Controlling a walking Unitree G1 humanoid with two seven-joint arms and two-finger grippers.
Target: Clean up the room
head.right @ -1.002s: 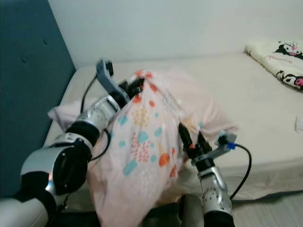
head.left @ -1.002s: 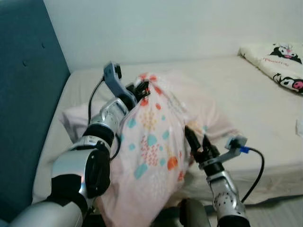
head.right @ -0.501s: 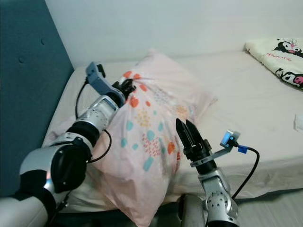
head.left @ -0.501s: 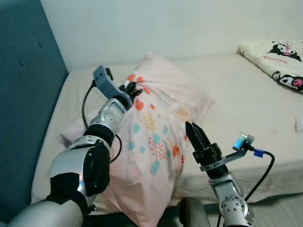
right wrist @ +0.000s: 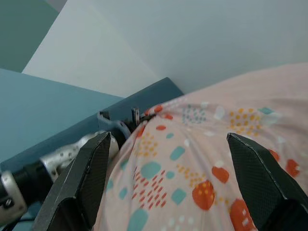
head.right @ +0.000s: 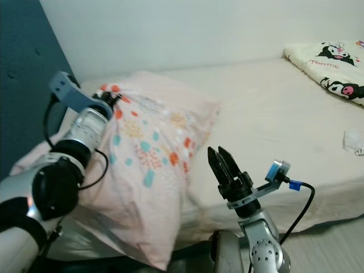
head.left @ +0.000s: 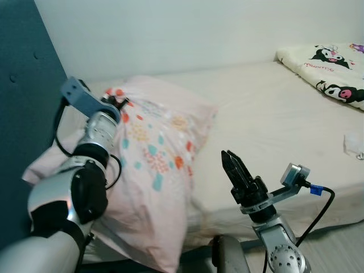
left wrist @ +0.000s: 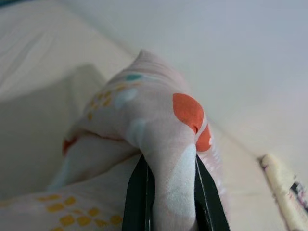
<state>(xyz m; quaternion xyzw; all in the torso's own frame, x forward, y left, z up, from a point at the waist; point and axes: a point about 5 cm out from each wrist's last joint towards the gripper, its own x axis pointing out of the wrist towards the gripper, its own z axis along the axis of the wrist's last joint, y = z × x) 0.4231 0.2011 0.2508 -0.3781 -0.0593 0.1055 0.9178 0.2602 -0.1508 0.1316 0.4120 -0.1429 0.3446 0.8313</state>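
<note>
A pink pillow (head.left: 153,153) with orange and teal spots lies at the head of the bed (head.left: 284,114), leaning over the mattress edge beside the blue headboard (head.left: 23,85). My left gripper (head.left: 116,102) is shut on a fold of the pillow; the cloth bulges between its black fingers (left wrist: 137,192). Lower down, near the bed's front edge, my right gripper (head.left: 230,159) is open and holds nothing. It stands a little to the right of the pillow and points at it (right wrist: 192,173).
A white cover printed with black cartoon figures (head.left: 330,74) lies at the bed's far right corner. A small crumpled white thing (head.left: 354,142) rests near the right edge. A paler pink part of the pillow shows by the headboard. A white wall runs behind.
The pillow was held up upright and now lies flatter towards the headboard. My left gripper has swung left with the pillow. My right gripper has come off the pillow and drawn back.
</note>
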